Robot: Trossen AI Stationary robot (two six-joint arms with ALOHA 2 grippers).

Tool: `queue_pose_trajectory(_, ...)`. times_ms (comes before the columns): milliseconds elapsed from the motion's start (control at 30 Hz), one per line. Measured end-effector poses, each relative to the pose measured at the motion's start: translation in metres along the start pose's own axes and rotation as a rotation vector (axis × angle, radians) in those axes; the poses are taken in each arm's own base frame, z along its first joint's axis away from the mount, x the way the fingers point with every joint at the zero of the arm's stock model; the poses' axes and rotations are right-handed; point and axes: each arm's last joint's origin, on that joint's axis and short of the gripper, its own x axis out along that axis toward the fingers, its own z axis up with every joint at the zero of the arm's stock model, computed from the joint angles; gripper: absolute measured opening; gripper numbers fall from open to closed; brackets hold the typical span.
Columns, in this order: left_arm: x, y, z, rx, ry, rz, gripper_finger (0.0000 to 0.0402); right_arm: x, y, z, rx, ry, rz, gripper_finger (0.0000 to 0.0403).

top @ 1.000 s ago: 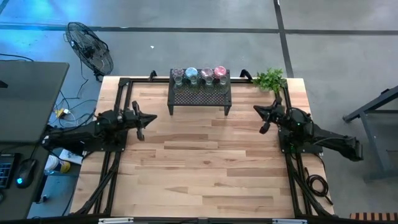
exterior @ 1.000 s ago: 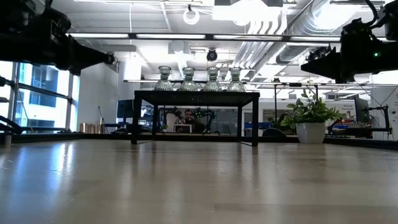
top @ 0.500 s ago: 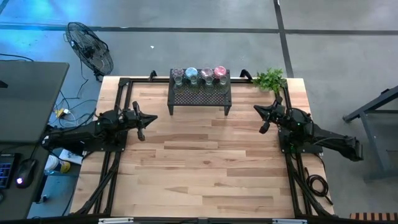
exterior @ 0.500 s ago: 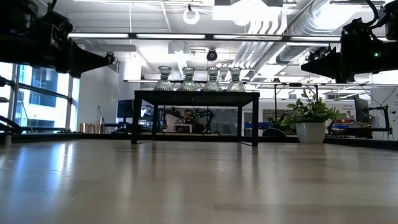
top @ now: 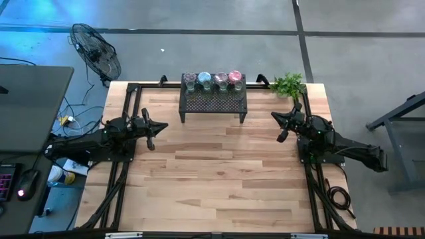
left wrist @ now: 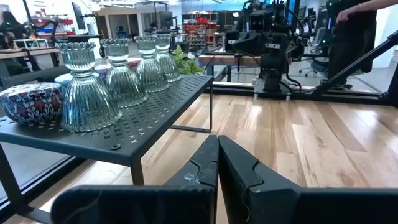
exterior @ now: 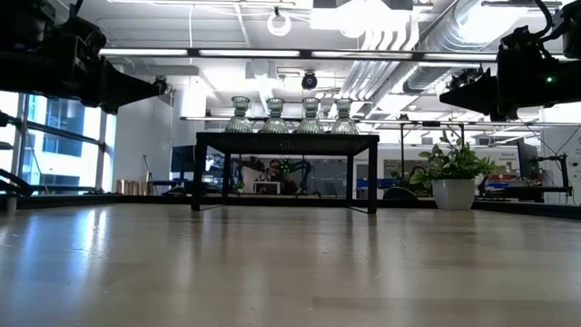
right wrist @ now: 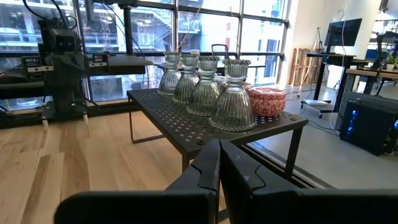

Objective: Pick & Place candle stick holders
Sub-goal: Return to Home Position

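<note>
Four ribbed clear-glass candle stick holders (right wrist: 232, 99) stand in a row on the black mesh rack (top: 214, 101) at the far middle of the table (top: 219, 186). Each flares to a bell-shaped base. Squat coloured cups, among them a pink cup (right wrist: 266, 101), sit just on their far side. The left gripper (top: 147, 126) hangs at the left and the right gripper (top: 284, 125) at the right. Both are well apart from the rack, fingers pressed together, holding nothing.

A grey concrete floor (top: 199, 40) surrounds the pale wooden table (top: 212, 192), and a black fan (top: 96, 50) stands on that floor. Tall windows (right wrist: 205, 28) and white ceiling ducts (exterior: 408, 36) mark the bright room.
</note>
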Motion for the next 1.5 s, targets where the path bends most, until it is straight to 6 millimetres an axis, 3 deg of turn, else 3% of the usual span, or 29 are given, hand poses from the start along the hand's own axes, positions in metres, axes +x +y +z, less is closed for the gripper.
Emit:
queue_pose_trajectory(933, 0.0, 0.0, 0.0, -0.001, 0.0, 0.0, 0.0001, 0.0, 0.0001, 0.0004, 0.001, -0.005, 0.003, 0.0)
queue_pose_trajectory(1500, -0.0002, -0.0032, -0.001, 0.0, 0.009, -0.109, 0.0001, 0.0001, 0.0001, 0.0003, 0.001, -0.005, 0.003, 0.0)
